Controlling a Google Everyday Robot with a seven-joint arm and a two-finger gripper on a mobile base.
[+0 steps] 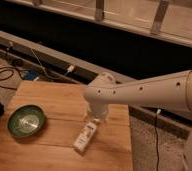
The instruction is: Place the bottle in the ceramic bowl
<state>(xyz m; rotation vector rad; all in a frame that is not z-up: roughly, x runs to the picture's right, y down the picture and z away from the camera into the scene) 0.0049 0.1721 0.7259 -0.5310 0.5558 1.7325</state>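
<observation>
**Wooden bench (54, 97): pincer (96, 116) at the bottle (86, 136)**

Dim room, cables (4, 75) on the floor behind the bench. The bottle lies on its side right of centre, well apart from the ceramic bowl (26, 121) near the left edge. The white arm (149, 92) reaches in from the right. The pincer hangs at the bottle's upper end, largely hidden by the arm. Whether it is released or clenched: cannot tell.

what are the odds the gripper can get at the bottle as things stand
Likely yes: the gripper hangs just over the far end of the bottle, which lies flat on the wooden table with nothing crowding it. The ceramic bowl sits well apart.
</observation>
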